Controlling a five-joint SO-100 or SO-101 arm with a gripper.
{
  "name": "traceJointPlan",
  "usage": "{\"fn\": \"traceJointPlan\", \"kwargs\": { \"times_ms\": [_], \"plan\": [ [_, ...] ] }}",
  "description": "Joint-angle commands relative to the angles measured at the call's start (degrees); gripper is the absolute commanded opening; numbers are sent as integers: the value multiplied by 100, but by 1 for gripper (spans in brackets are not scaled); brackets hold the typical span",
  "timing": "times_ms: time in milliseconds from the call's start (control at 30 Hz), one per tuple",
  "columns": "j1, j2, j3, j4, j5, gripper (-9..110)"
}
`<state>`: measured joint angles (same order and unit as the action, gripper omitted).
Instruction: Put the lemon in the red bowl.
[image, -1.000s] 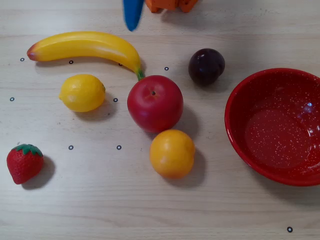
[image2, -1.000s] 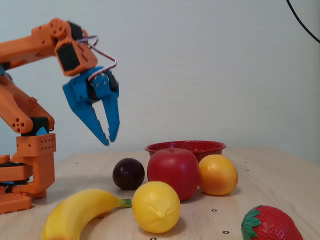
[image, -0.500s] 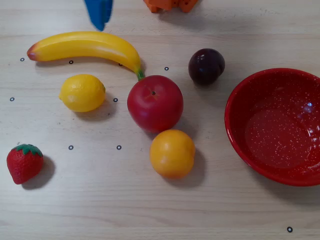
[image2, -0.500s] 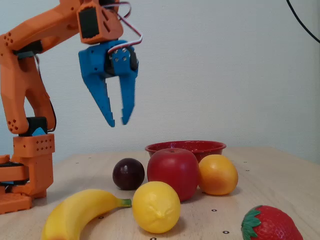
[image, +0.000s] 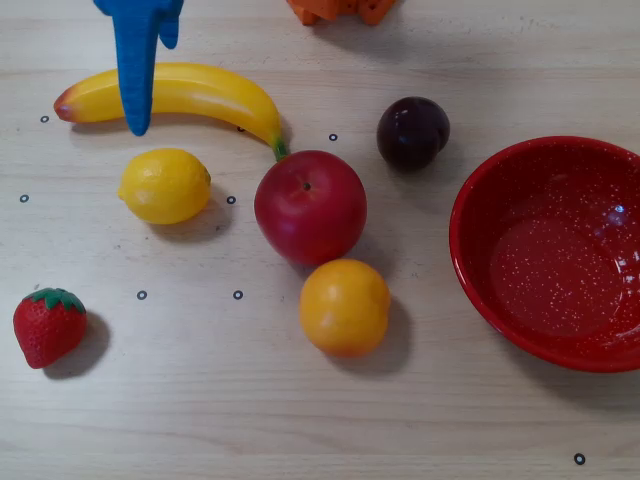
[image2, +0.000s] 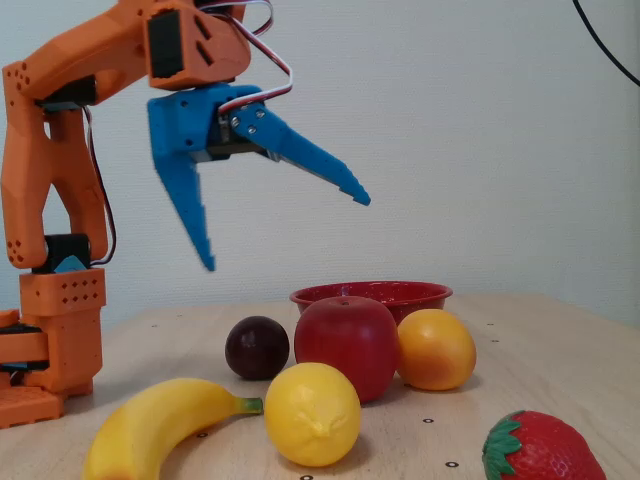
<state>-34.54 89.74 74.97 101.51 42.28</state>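
Since half a second ago the blue two-finger gripper (image2: 285, 232) has spread wide above the long yellow plastic banana (image: 170, 95), so descending onto the small yellow lemon (image: 164, 185) just beyond its fingertip risks snagging that banana, far from the speckled red bowl (image: 470, 270).

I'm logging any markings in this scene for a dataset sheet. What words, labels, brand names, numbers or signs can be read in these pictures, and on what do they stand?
No readable text, brand, number or sign in either view.
The table carries only small black ring marks, not characters.
The lemon, red bowl, the other fruit and the gripper are plain, with no label showing.
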Motion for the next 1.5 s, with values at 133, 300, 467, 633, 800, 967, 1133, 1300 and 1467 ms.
{"fn": "traceJointPlan", "kwargs": {
  "times_ms": [133,300,467,633,800,967,1133,1300,1467],
  "plan": [
    [-352,-211,9,-431,290,69],
    [-360,-633,0,-782,272,74],
    [-334,-1037,-53,-1090,308,77],
    [-264,-1415,-132,-1389,334,78],
    [-211,-1687,-211,-1564,422,77],
    [-158,-1907,-255,-1731,457,77],
    [-70,-2101,-290,-1925,422,77],
    [35,-2294,-343,-2092,387,76],
    [123,-2514,-475,-2206,369,75]
  ]
}}
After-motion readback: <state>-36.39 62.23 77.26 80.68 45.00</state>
